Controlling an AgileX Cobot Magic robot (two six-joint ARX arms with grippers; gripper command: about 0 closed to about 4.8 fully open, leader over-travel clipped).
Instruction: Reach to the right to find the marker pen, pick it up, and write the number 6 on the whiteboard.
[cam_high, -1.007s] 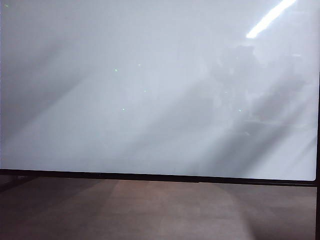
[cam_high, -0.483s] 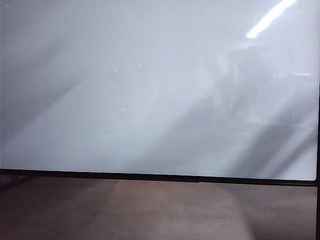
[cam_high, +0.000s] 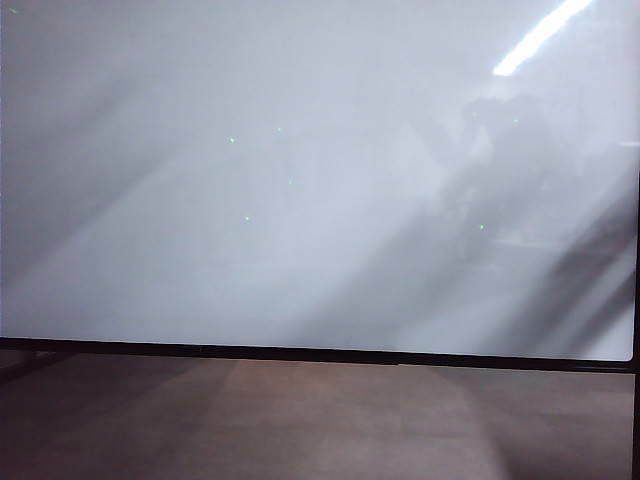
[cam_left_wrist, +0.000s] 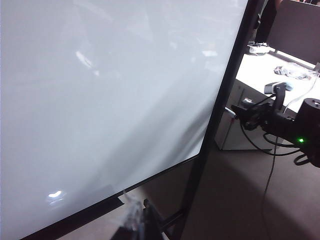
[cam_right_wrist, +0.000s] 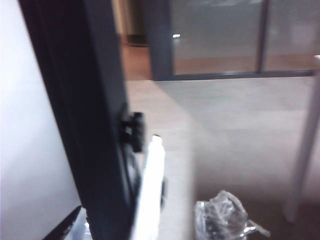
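Right wrist view: right gripper (cam_right_wrist: 152, 227) part open off whiteboard (cam_right_wrist: 30, 125) 3 o'clock edge, held nothing. Blurred pale stick (cam_right_wrist: 152, 180) between fingers, possibly marker pen. Left gripper (cam_left_wrist: 137, 225) shut; whether holding anything unreadable. Judged reaching; next needed centring, closing.

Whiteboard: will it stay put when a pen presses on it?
The whiteboard mirrors a ceiling light, so its gloss probably lets a tip slide. Its thin frame sits on a slim stand, so it may rock slightly. Right gripper reaches past its edge; left gripper faces it.
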